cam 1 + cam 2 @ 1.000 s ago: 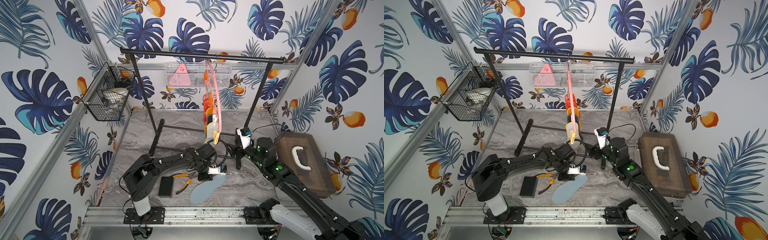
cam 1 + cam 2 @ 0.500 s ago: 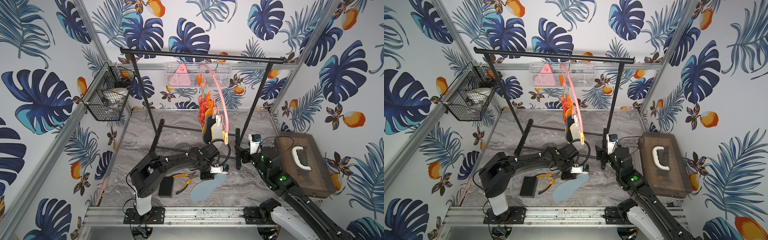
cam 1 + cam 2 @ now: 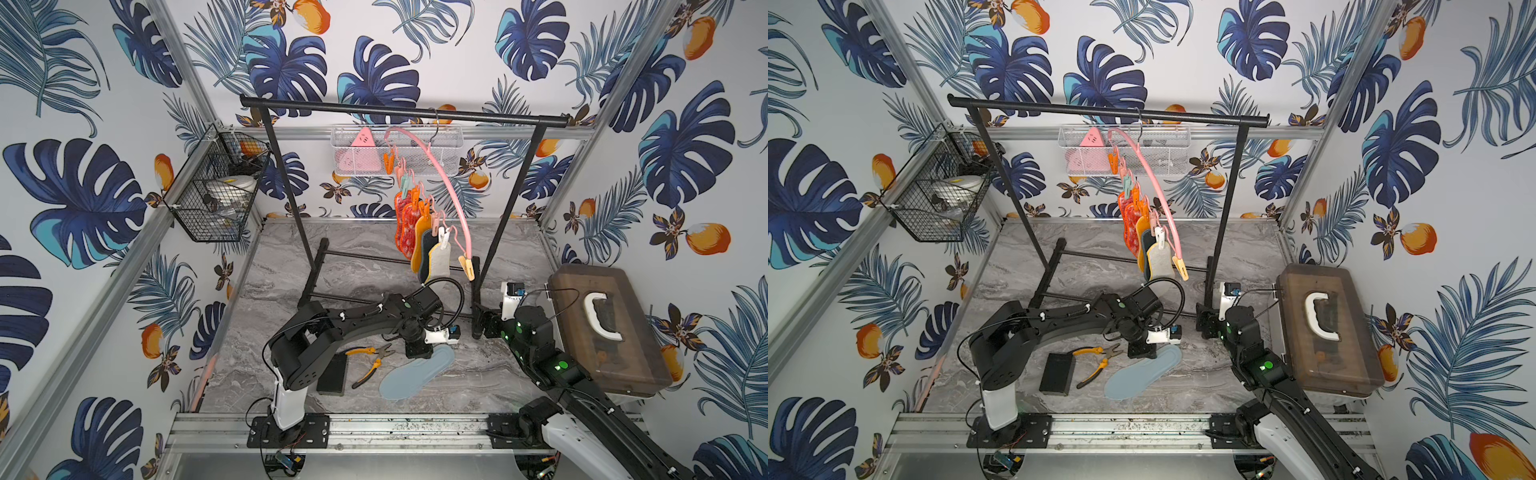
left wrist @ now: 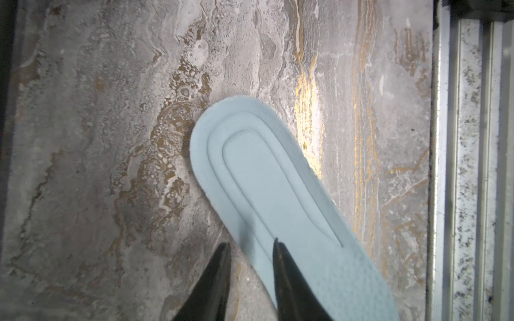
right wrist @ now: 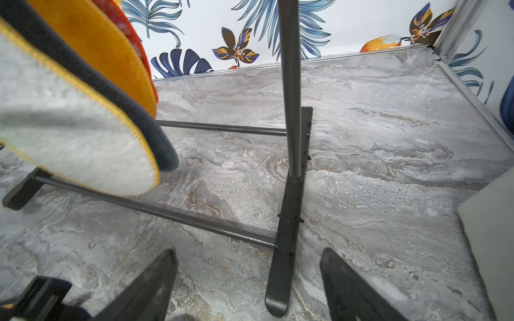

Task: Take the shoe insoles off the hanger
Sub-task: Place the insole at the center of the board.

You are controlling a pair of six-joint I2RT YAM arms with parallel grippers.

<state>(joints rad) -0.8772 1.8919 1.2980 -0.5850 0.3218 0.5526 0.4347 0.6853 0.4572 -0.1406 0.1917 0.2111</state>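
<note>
Worktop [image 3: 478, 386] now has the blue insole [image 3: 415, 374], one down.
Left gripper [image 4: 251, 246] just parted off it; right gripper [image 5: 247, 258] spread, empty.

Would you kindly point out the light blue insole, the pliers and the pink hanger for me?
light blue insole [image 3: 415, 375], a top view, middle of the pad.
pliers [image 3: 369, 371], a top view, lower yellow handle.
pink hanger [image 3: 450, 187], a top view, curved bar.

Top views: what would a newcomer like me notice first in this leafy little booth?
Probably the pink curved plastic hanger, hooked on the black metal garment rack at the back, with red-orange, yellow-orange, dark grey and beige shoe insoles pegged below it. Next, a light blue foot-shaped insole lying flat on the grey marble table by the left gripper.
</note>
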